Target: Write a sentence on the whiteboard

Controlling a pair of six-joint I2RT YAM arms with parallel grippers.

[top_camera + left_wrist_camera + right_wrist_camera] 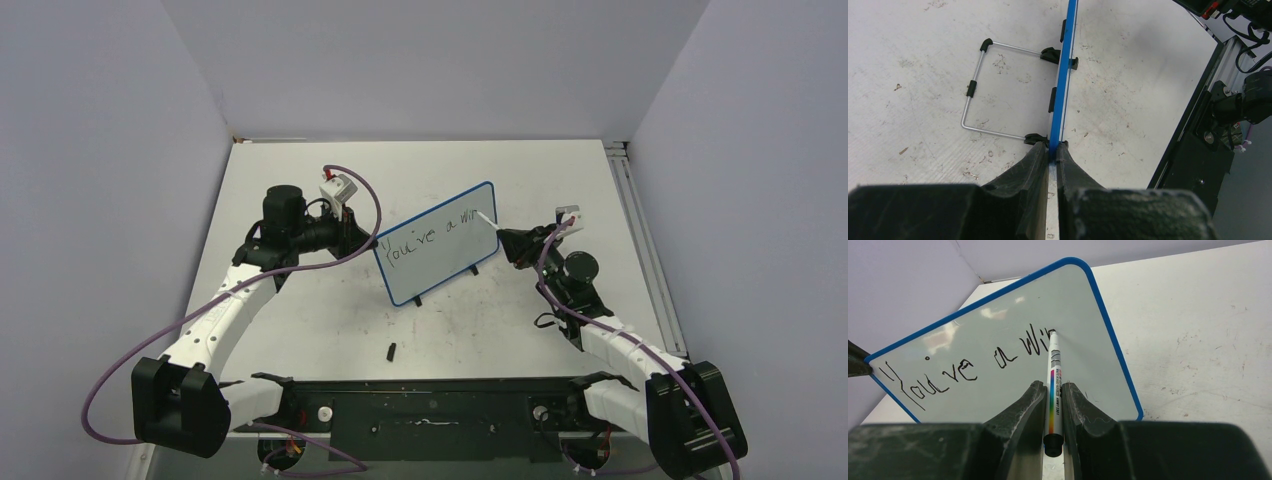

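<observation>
My right end effector (1053, 387) grips the marker (1054, 360), its tip on the whiteboard (1088, 365) ending the sentence (968, 365) "You've a wi…". My left end effector (1050, 149) clamps the whiteboard's edge.

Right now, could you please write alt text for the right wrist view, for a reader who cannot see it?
The right gripper is shut on a white marker, its tip at the whiteboard by the last letters of the handwritten sentence beginning "You've a". The blue-framed board stands tilted on a scuffed table.

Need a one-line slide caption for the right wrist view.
Right hand grips marker, tip touching whiteboard; sentence reads "You've a Wi..." so far.
</observation>
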